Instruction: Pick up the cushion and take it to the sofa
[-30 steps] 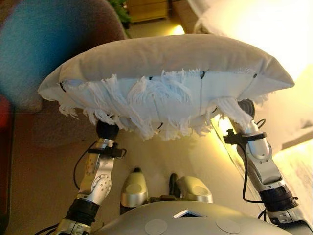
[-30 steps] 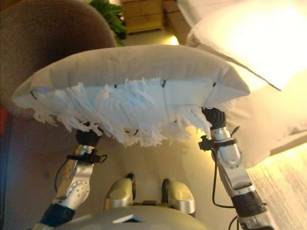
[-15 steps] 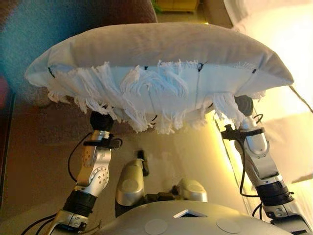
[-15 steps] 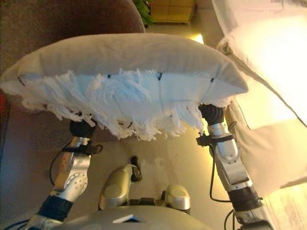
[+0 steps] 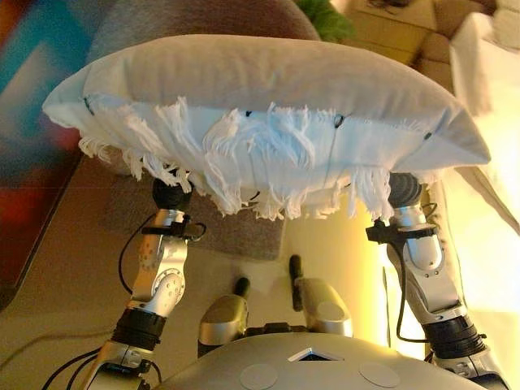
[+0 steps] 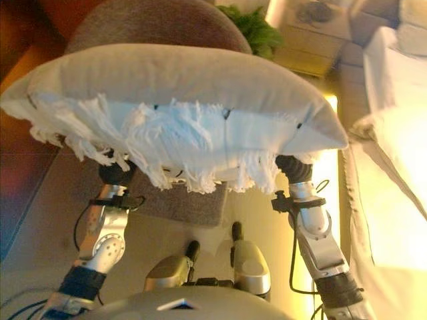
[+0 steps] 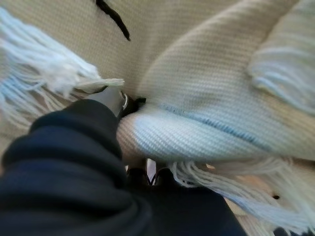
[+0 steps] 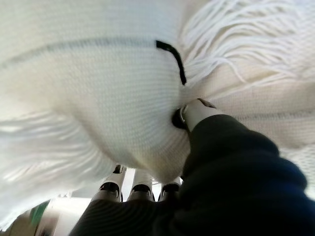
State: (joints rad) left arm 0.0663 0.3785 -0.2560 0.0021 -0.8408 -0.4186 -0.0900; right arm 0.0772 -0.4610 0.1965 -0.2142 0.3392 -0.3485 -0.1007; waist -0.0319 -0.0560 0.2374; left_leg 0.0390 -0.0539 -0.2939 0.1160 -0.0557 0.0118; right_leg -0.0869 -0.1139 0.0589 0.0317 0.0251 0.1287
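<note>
The cushion [image 5: 260, 122] spans the whole width in front of both arms, w/ its white fringe [image 5: 244, 162] hanging over the wrists, so it blocks most of the space ahead. Past it on the left sits a grey armchair [image 6: 160, 23], a plant [image 6: 257, 30] and wooden drawers [image 6: 313, 33] stand straight beyond, and pale sofa cushions [image 6: 393, 133] close off the right side. Bare floor [image 5: 73, 276] shows below the arms, w/ the armchair's grey seat [image 6: 180, 200] under the fringe.
</note>
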